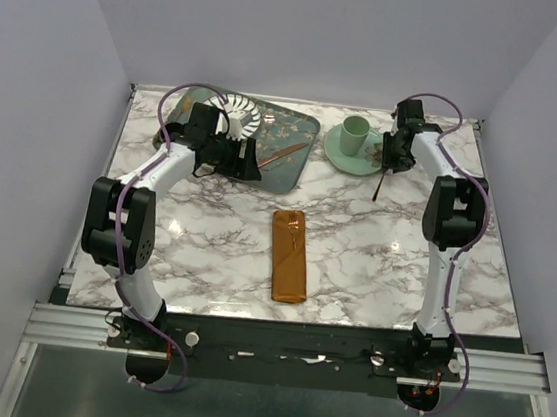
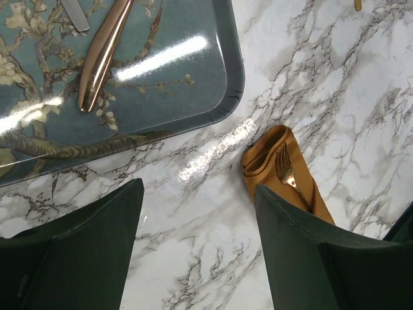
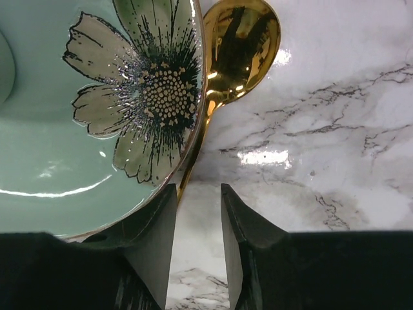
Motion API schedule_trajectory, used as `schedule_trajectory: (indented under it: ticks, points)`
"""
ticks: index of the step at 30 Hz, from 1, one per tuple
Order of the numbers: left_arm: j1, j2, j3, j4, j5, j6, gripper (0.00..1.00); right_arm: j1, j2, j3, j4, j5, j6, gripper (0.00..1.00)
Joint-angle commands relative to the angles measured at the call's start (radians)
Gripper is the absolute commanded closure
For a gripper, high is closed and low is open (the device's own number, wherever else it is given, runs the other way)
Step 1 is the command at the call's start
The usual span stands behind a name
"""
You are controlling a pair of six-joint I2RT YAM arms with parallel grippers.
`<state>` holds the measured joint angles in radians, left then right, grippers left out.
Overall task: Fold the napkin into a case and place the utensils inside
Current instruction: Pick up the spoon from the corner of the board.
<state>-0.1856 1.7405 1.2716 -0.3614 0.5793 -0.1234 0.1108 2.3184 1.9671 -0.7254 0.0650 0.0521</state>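
Note:
The napkin lies folded as a long rust-orange case [image 1: 290, 255] at the table's middle. A copper-gold fork [image 2: 286, 169] rests on its top end [image 2: 271, 152]. A slim copper-gold utensil [image 2: 103, 55] lies on the patterned tray [image 2: 193, 97], also seen from above [image 1: 283, 155]. My left gripper [image 2: 197, 242] hovers open over bare marble between tray and case [image 1: 247, 159]. A gold spoon [image 3: 242, 45] lies against the mint plate's rim [image 3: 97, 187]. Its handle runs down to the tip of one finger [image 3: 158, 232]. My right gripper [image 3: 198, 213] stands narrowly open, only marble between its fingers.
A mint cup [image 1: 354, 134] stands on the flowered mint plate [image 1: 367, 161] at the back right. A ribbed white dish [image 1: 241, 116] sits on the tray's far end. Grey walls close in the table on three sides.

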Motion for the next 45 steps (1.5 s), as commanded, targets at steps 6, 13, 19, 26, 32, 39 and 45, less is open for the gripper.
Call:
schedule_trajectory:
  ticks: [6, 13, 19, 26, 32, 39, 45]
  points:
    - [0.015, 0.028, 0.023, -0.017, -0.019, 0.014, 0.21, -0.007, 0.068, 0.072, -0.039, -0.059, -0.072, 0.52]
    - [0.028, 0.039, 0.035, -0.02, -0.016, 0.014, 0.2, -0.011, 0.081, 0.09, -0.049, -0.06, -0.097, 0.64]
    - [0.046, 0.033, 0.054, -0.043, -0.016, 0.03, 0.21, -0.026, 0.088, 0.105, -0.063, -0.074, -0.092, 0.81]
    - [0.055, 0.031, 0.04, -0.037, -0.004, 0.021, 0.21, -0.069, 0.075, 0.088, -0.066, -0.079, -0.083, 0.82]
    - [0.055, 0.031, 0.051, -0.048, -0.004, 0.027, 0.21, -0.085, 0.082, 0.114, -0.094, -0.083, -0.106, 0.83]
    - [0.055, 0.027, 0.044, -0.048, -0.001, 0.022, 0.21, -0.106, 0.104, 0.131, -0.153, -0.094, -0.143, 0.79]
    - [0.055, 0.024, 0.054, -0.051, -0.002, 0.019, 0.21, -0.106, 0.139, 0.197, -0.201, -0.126, -0.181, 0.77]
